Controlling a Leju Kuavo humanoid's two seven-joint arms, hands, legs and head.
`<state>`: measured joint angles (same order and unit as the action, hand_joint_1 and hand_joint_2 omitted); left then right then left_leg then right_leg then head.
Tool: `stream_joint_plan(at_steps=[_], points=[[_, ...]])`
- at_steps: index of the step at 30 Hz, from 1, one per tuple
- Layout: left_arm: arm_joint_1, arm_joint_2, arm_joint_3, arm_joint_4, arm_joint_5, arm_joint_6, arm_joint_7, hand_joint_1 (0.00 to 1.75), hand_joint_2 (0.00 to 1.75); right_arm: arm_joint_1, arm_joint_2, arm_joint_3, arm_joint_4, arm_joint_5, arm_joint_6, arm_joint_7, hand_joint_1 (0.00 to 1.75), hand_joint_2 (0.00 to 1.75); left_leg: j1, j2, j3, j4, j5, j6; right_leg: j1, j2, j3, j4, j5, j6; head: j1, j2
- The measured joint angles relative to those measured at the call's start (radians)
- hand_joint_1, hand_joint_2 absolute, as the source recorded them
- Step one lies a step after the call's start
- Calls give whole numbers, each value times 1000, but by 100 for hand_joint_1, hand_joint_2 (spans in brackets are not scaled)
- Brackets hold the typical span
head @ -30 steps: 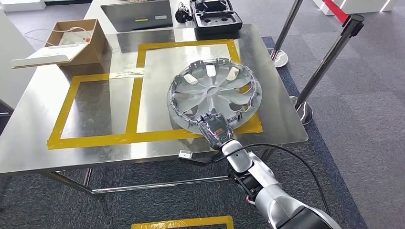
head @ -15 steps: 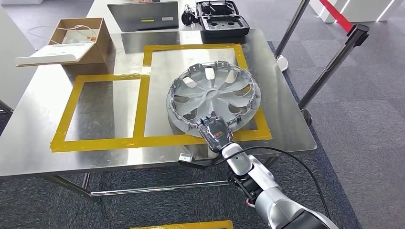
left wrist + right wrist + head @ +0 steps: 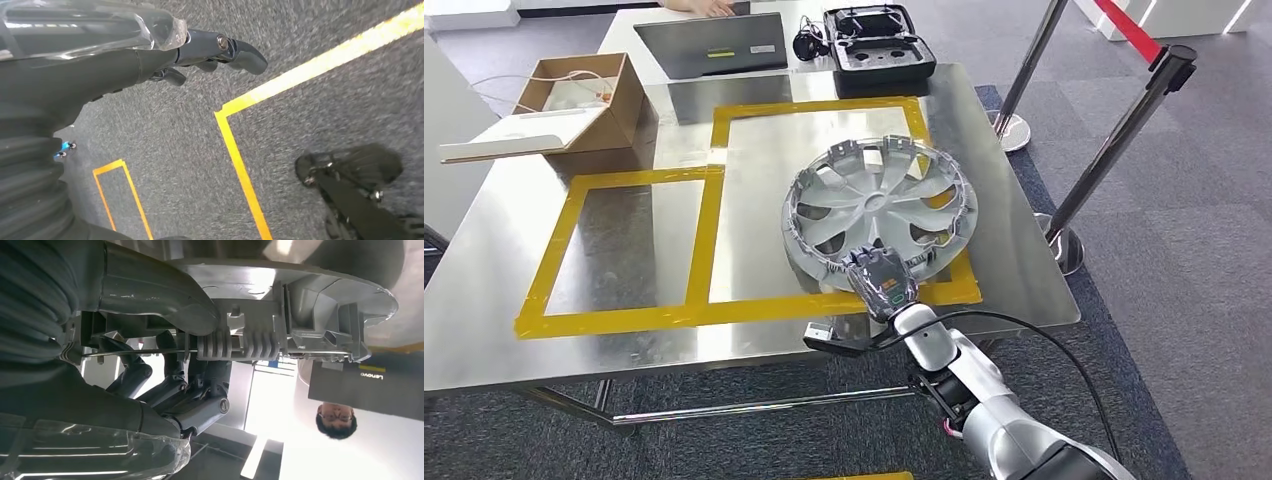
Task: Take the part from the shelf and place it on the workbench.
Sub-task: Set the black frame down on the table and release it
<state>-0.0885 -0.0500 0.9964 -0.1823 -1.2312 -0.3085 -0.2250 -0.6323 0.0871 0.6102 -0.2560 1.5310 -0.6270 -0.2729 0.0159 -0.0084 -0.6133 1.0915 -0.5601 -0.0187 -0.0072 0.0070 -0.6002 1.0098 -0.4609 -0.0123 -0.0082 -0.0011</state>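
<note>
The right arm reaches up from the lower edge of the head view, silver and jointed, with a black cable looping beside it, and ends at the right hand (image 3: 881, 281) on the near rim of the hubcap (image 3: 880, 212). The thumb lies over the rim and the darker fingers (image 3: 172, 385) curl beneath it, so the hand grips the edge (the wrist view shows the rim's ribbed clips right against the thumb). The hubcap is a round grey plastic disc with curved spokes, oval openings and a ring of small tabs around its edge; it sits over the right side of the counter (image 3: 484, 290), on the near right corner of the yellow tape (image 3: 624, 316), and seems tilted up at the near side, though whether its far edge touches the metal is hard to tell.

The left hand (image 3: 150, 60) hangs above grey carpet marked with yellow lines, its dark fingers slightly curled and apart, holding nothing.

The counter is brushed steel, shiny and faintly scratched, with the tape laid out in two rectangles. A brown cardboard box (image 3: 579, 100) with an open flap stands at the far left corner, a grey laptop (image 3: 709, 45) at the far edge, and a black moulded case (image 3: 876, 45) beside it. Two chrome posts (image 3: 1114, 135) stand on the carpet to the right.
</note>
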Motion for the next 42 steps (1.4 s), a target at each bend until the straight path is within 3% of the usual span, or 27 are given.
stream_joint_plan(at_steps=[2,3,4,5,7,8,10,13,15,17,18,19,20,22,24,25,28,34,42], points=[[1,2,0,0,0,0,0,0,175,1,3,0,0,1,0,-3,175,175,1,1,-73,134,-51,-5,0,0,5,0,-5,-6,-2,0],[2,2,0,0,0,0,0,0,175,2,5,0,0,2,1,-6,175,175,1,2,-104,183,-60,-6,0,0,8,0,-7,-7,-2,0],[2,2,0,0,0,0,1,0,175,5,6,0,0,2,1,-8,175,175,1,2,-118,196,-50,-6,0,1,12,0,-11,-7,-2,0],[2,2,0,0,0,0,1,0,175,8,7,1,0,2,1,-9,175,175,1,2,-112,167,-21,-6,0,1,17,0,-14,-5,-3,0],[2,3,0,0,0,0,1,0,175,10,11,1,0,2,1,-10,175,175,3,3,-54,32,54,-5,0,1,28,0,-23,1,-3,0],[1,4,0,0,0,-1,1,0,175,10,13,1,0,2,1,-9,175,175,2,3,-25,-27,78,-3,2,2,31,1,-27,5,-3,0],[1,4,0,0,0,-3,1,0,175,9,14,2,0,2,1,-6,175,175,0,1,2,-77,86,5,6,3,33,0,-31,13,-3,0],[3,2,0,0,0,-6,3,0,175,11,15,3,0,2,1,-1,175,175,0,0,9,-83,84,24,5,3,33,3,-40,27,-2,0],[2,1,0,0,0,-6,3,0,175,13,15,5,0,2,1,4,175,175,4,0,15,-86,83,36,3,2,1,71,-77,37,2,0],[2,2,0,0,0,-6,3,0,175,16,14,6,0,2,1,6,175,175,3,1,18,-86,79,43,1,2,-73,215,-134,43,5,0],[3,1,0,0,0,-6,3,0,175,18,13,6,1,3,1,7,175,175,2,1,19,-85,77,44,1,2,-109,276,-150,44,5,0],[3,1,0,0,-1,-6,3,0,175,22,12,6,1,3,1,8,175,175,2,0,22,-85,75,45,1,1,-129,304,-148,43,5,0],[3,1,0,0,-2,-6,2,0,175,24,11,7,1,4,1,8,175,175,2,-1,26,-85,72,44,1,1,-128,289,-125,40,5,0],[3,-1,0,0,-4,-8,-2,0,175,27,9,8,1,6,1,8,175,175,2,-4,37,-85,65,40,2,0,-72,153,-47,30,6,0],[2,-4,0,0,-3,-13,-12,0,175,26,8,10,1,9,2,6,175,175,-2,-4,41,-83,58,32,4,-2,-17,32,-1,24,5,0],[2,-4,0,0,-1,-16,-18,0,175,26,7,11,1,10,2,4,175,175,-3,-4,41,-82,56,30,6,-2,-5,7,4,24,5,0],[4,-7,1,0,3,-17,-27,0,175,26,6,12,1,9,3,-2,175,175,-4,-3,42,-86,54,31,8,2,-3,2,3,28,4,0],[3,-10,1,0,-15,-7,-18,0,175,26,6,12,1,6,10,-19,175,175,-3,-2,49,-98,59,23,10,5,-3,3,0,21,4,0],[3,-12,1,0,-11,-12,-23,0,175,26,6,12,1,4,11,-24,175,175,-2,-2,49,-99,60,18,10,5,-2,3,0,20,4,0]])
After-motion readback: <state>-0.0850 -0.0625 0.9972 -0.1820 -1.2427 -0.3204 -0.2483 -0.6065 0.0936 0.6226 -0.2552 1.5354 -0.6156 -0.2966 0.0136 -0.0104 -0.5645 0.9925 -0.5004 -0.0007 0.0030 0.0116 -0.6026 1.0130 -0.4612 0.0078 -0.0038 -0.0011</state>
